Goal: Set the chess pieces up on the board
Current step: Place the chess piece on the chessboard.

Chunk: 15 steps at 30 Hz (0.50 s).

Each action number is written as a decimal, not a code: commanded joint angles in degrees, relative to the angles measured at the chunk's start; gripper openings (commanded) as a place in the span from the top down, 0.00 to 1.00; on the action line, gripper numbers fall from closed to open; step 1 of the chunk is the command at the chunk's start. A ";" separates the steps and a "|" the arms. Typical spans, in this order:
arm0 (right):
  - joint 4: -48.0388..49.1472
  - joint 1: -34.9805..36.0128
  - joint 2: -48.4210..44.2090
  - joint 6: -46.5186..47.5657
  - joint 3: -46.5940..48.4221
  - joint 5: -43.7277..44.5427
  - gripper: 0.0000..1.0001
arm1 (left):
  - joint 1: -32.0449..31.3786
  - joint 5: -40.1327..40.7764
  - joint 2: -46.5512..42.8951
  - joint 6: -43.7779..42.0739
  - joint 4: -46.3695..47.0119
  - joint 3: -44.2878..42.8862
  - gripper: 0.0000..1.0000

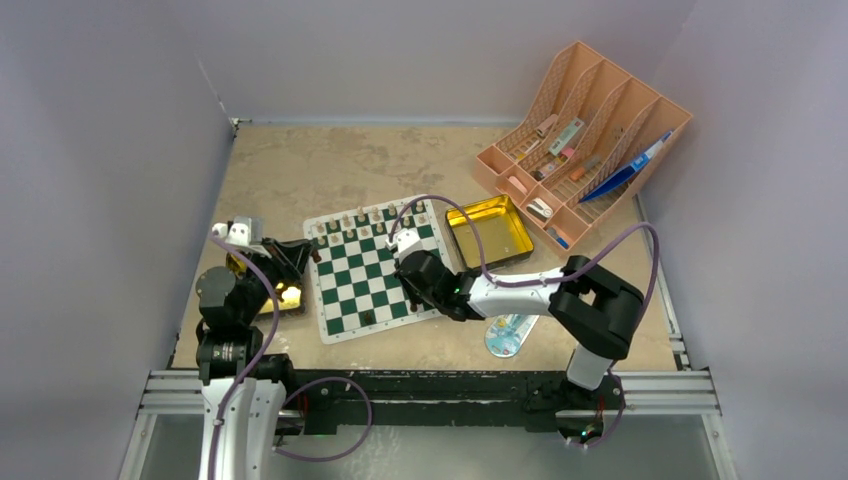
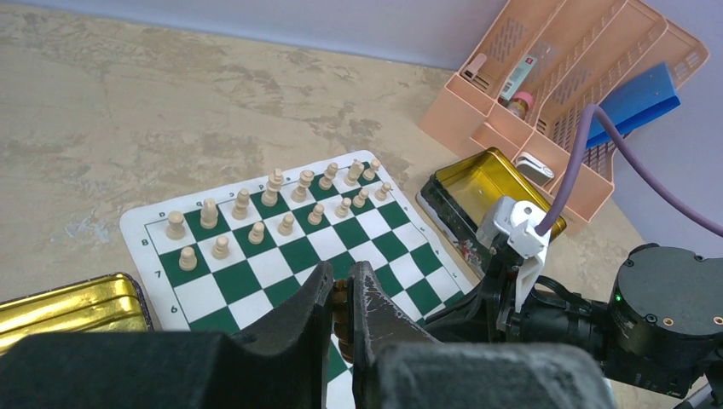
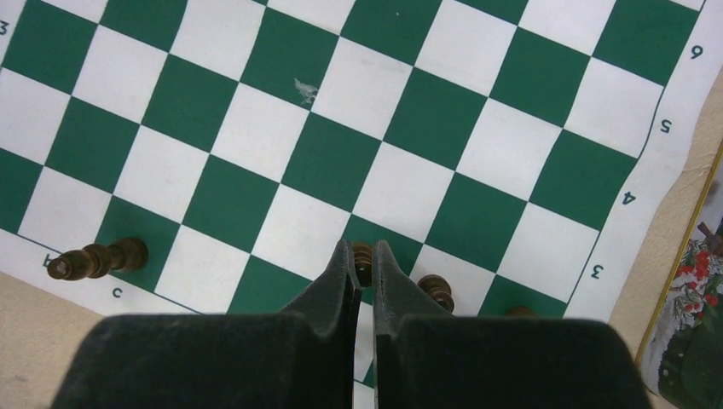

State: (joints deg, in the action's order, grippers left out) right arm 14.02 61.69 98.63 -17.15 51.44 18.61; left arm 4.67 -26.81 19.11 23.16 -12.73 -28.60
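The green-and-white board (image 1: 350,285) lies mid-table. Several cream chess pieces (image 2: 256,204) fill its two far rows. At the board's left edge my left gripper (image 2: 343,277) is shut on a dark brown piece (image 2: 341,307); in the top view that gripper (image 1: 305,255) sits there too. Over the board's near right part my right gripper (image 3: 362,254) is shut and empty near another dark piece (image 3: 362,263), just above a green square. A dark piece (image 3: 435,291) stands beside it, and another stands on the near row.
A gold tin (image 1: 490,230) lies open right of the board, and a second gold tin (image 2: 68,311) sits under my left arm. The orange rack (image 1: 585,150) stands at the back right. A bluish long, flat thing with a rounded end lies near the front edge.
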 commanded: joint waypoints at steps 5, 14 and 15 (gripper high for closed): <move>-1.92 -0.16 0.71 -1.59 2.32 2.66 0.95 | -0.41 1.48 -0.92 -0.92 0.87 -2.03 1.00; -1.20 -0.08 2.18 -1.69 3.26 2.22 0.77 | -0.92 1.58 -0.75 -0.92 0.74 -2.15 1.00; -1.19 -0.15 2.18 -1.93 3.35 1.31 0.75 | -1.01 1.58 -0.69 -0.92 0.70 -2.16 1.00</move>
State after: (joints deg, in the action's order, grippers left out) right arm 12.64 61.69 100.29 -18.09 52.51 19.97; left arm 4.32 -25.69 18.57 23.14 -13.34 -28.60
